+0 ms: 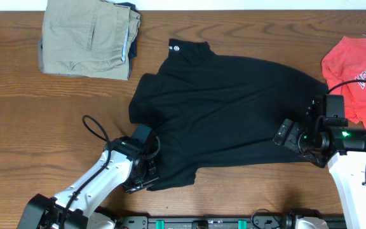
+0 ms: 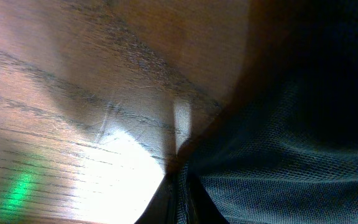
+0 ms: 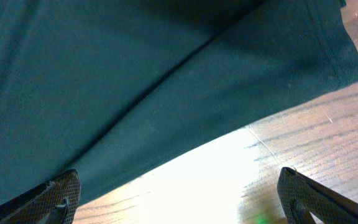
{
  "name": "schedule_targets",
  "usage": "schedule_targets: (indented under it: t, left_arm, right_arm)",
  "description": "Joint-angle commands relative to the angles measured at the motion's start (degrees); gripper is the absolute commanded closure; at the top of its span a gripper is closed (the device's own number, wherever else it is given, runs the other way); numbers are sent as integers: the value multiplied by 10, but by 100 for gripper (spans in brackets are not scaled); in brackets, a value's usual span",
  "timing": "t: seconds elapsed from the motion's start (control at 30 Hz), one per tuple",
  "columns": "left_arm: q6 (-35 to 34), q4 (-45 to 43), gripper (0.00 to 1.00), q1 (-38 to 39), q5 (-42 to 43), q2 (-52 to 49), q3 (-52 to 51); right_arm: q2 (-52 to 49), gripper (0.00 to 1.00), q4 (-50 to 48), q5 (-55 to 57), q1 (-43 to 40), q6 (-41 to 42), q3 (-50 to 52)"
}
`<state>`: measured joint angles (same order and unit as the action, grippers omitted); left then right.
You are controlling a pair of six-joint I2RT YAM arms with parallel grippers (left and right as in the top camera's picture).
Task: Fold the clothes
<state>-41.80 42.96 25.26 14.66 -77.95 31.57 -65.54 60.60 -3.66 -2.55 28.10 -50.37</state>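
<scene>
Now the black shirt lies spread across the middle of the wooden table, one sleeve towards the far side, where a small white logo mark shows. The fabric is fairly flat, with a few soft creases, and its near left corner reaches towards the near edge of the table.

At that near left corner sits the left gripper. Its jaws are closed, and the left wrist view shows dark mesh fabric drawn into a pinch right at the fingertips, low over the bare wood.

The right gripper is at the shirt's right edge, towards the near side. Its two fingers stand wide apart and hold nothing; between them the right wrist view shows lit table wood, with the hem of the shirt just beyond.

Folded khaki trousers lie at the far left corner, apart from the shirt. A red T-shirt with white lettering lies at the right edge of the table, just beside the shirt's right side.
</scene>
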Motion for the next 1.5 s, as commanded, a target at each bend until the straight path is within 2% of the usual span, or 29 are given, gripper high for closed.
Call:
schedule_targets:
  t: [0.0,0.17,0.6,0.77,0.97,1.1,1.37,1.47]
  left_arm:
    - [1,1,94,1,-12,-3,-6]
    - [1,1,94,1,-12,-3,-6]
    - [1,0,94,1,-12,-3,-6]
    - [1,-3,94,1,-12,-3,-6]
    - [1,-5,94,1,-12,-3,-6]
    - [1,-7,94,1,-12,-3,-6]
    - [1,-9,94,1,-13,-3,-6]
    - [1,-9,94,1,-13,-3,-6]
  right_arm:
    - [-1,1,11,14,-5,21,5]
    - [-1,1,48,91,-45,92,5]
    - [-1,1,38,115,-207,92,16]
    - [-1,1,2,106,-245,91,63]
    - [-14,12,-90,88,-266,80,124]
    - [-42,13,-113,52,-273,67,125]
    - [-138,13,-151,54,-290,67,125]
    - [-167,17,-170,54,-304,56,125]
